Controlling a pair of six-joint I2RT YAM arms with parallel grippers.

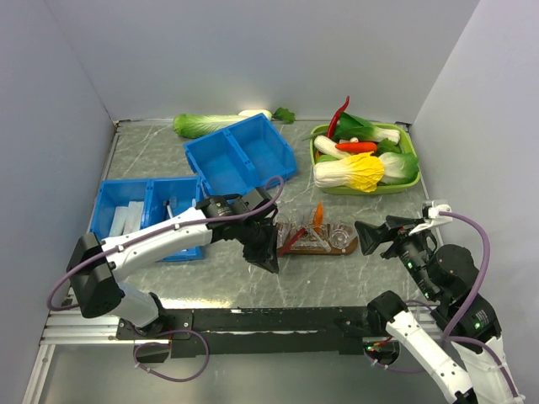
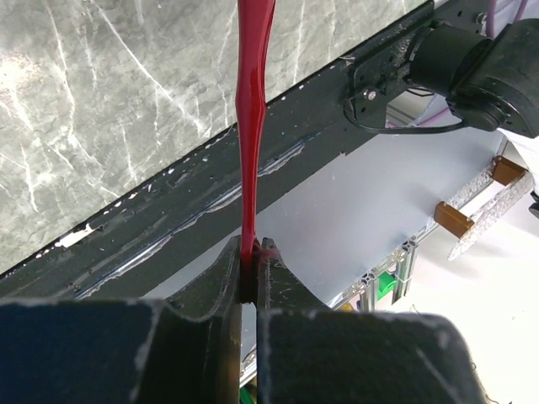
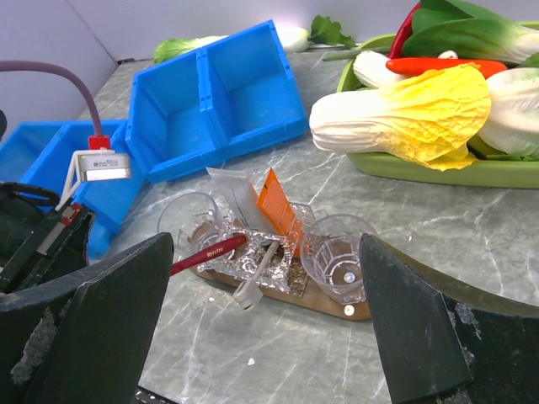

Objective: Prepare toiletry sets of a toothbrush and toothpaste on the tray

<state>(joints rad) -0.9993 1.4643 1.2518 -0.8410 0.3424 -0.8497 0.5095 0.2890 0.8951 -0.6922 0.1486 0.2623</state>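
Table [image 1: 210,286]: grey marble top.
Tray [image 3: 337,305]: brown board, mid-table, between my two grippers.
Left gripper [image 2: 250,271]: my fingers pinching the red brush handle, just near-left of the tray.
Right gripper [image 1: 373,236]: my fingers spread, just right of the tray.
Cups [image 3: 341,263]: three clear, on the tray.
Red brush [image 3: 210,252]: slanted, far end at the middle cup.
Tube [image 3: 278,210]: orange end, in the middle cup.

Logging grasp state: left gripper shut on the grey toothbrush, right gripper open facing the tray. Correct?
One error: the toothbrush is red, not grey. The left wrist view shows the left gripper shut on the red toothbrush. The rest stands: the right gripper is open, facing the tray.
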